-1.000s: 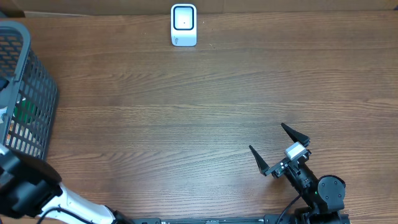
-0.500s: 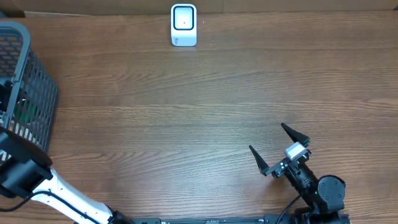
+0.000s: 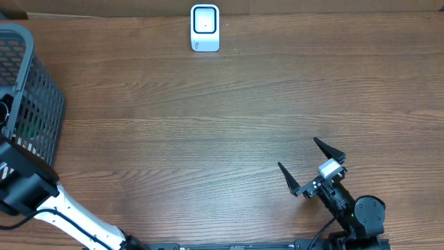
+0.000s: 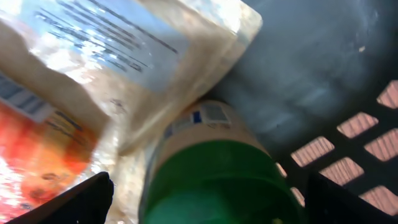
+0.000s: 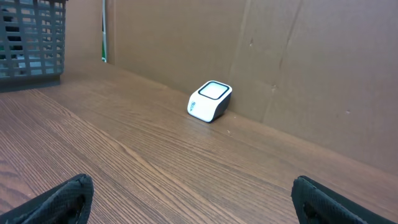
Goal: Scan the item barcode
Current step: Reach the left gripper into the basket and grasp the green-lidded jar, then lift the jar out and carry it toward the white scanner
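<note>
Closest to me, my right gripper (image 3: pixel 297 153) sits over the brown wooden table (image 3: pixel 208 125), fingers spread and empty. My left gripper (image 4: pixel 221 199) is down in the dark grey plastic mesh basket (image 3: pixel 41 104), fingers spread either side of a green-capped pale bottle (image 4: pixel 211 174) partly under a clear plastic pouch (image 4: pixel 93 74); only the wrist camera shows this. Nothing is grasped or scanned yet. The small white scanner (image 3: pixel 205 28) stands at the far edge.
</note>
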